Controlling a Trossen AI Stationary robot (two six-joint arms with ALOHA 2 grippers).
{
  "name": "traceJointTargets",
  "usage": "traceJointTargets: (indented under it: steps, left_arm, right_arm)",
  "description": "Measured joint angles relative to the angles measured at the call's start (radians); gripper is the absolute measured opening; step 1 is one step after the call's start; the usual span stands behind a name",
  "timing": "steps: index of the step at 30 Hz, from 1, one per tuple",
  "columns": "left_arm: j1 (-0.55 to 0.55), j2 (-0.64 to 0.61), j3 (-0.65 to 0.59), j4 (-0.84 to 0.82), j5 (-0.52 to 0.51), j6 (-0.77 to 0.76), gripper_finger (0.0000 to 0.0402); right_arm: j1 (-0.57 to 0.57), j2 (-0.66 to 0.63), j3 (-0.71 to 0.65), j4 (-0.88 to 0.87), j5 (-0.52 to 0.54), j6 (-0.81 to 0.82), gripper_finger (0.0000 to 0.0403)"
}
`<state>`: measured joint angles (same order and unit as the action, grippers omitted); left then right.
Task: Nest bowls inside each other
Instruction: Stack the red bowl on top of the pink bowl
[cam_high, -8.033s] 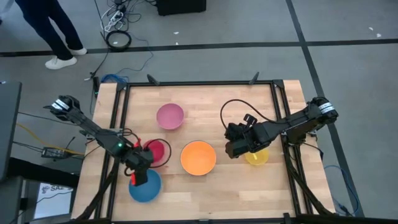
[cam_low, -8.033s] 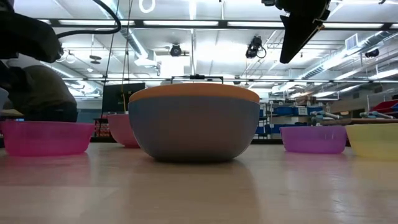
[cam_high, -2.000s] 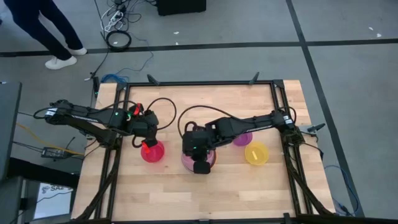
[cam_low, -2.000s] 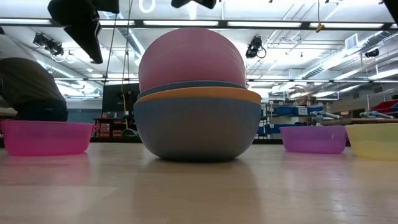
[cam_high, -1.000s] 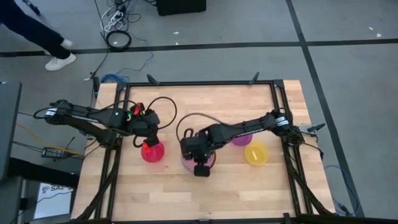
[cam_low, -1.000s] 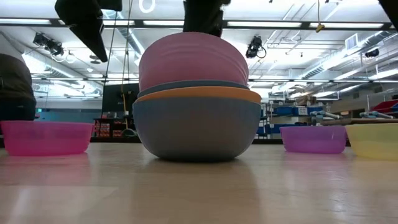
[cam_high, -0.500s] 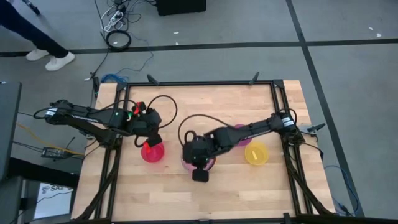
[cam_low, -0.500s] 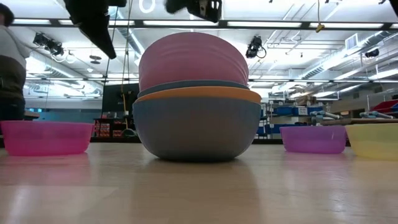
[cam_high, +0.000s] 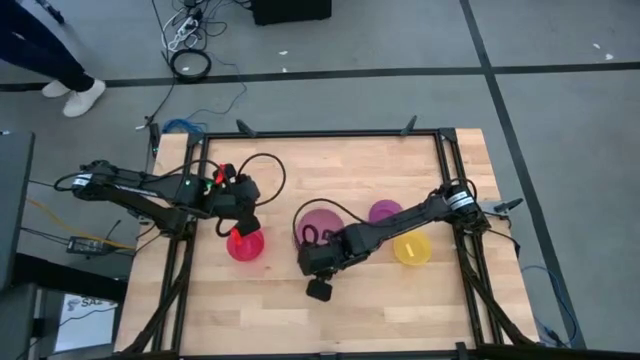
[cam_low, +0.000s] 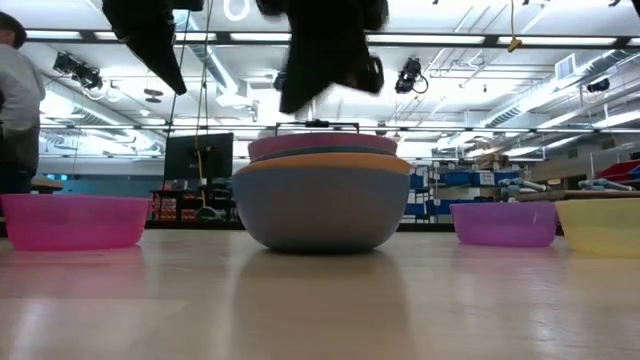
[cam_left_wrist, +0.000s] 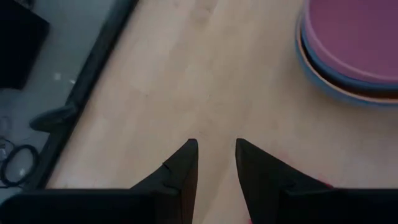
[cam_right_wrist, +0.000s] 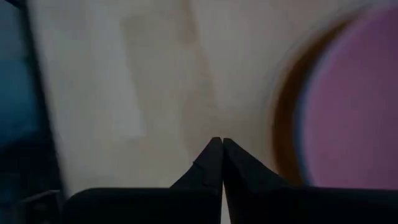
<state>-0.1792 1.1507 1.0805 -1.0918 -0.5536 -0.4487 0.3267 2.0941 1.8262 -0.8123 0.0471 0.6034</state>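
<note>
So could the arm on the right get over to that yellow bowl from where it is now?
Probably yes. The yellow bowl sits alone on the table near the right arm's base, uncovered. The right gripper is off beside the stack of nested bowls, jaws shut and empty, so it would need to swing back and open.

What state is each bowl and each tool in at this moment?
Pink bowl: upright, nested on top of the stack.
Blue bowl: nested in the stack, only its rim showing.
Orange bowl: bottom of the stack, upright on the table.
Red bowl: upright, loose.
Purple bowl: upright, loose.
Yellow bowl: upright, loose.
Left tool: open, empty, over the red bowl.
Right tool: shut, empty, beside the stack.
</note>
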Motion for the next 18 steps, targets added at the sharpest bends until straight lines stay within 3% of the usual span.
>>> traceJointTargets:
  steps: [4,6,8,10,13,15,18]
  left_arm:
    - [-0.018,-0.007,0.0,-0.095,0.236,0.0,0.0117]
    - [-0.044,-0.007,-0.009,-0.169,0.397,0.0,0.0117]
    - [-0.083,-0.008,-0.046,-0.199,0.487,0.0,0.0117]
    - [-0.129,-0.009,-0.09,-0.196,0.503,-0.001,0.0117]
    - [-0.173,-0.01,-0.142,-0.166,0.493,-0.035,0.0117]
    - [-0.187,-0.006,-0.162,-0.111,0.487,-0.064,0.0117]
    - [-0.22,-0.007,-0.179,-0.026,0.482,-0.088,0.0117]
  right_arm:
    - [0.039,-0.002,0.099,-0.048,0.085,0.008,0.0]
    - [0.065,-0.002,0.165,-0.149,0.199,0.013,0.0]
    - [0.091,-0.004,0.227,-0.28,0.344,0.048,0.0]
    - [0.117,-0.004,0.284,-0.444,0.477,0.11,0.0]
    - [0.148,-0.005,0.343,-0.648,0.594,0.239,0.0]
    - [0.161,-0.005,0.361,-0.752,0.622,0.327,0.0]
    - [0.17,-0.009,0.36,-0.75,0.617,0.387,0.0003]
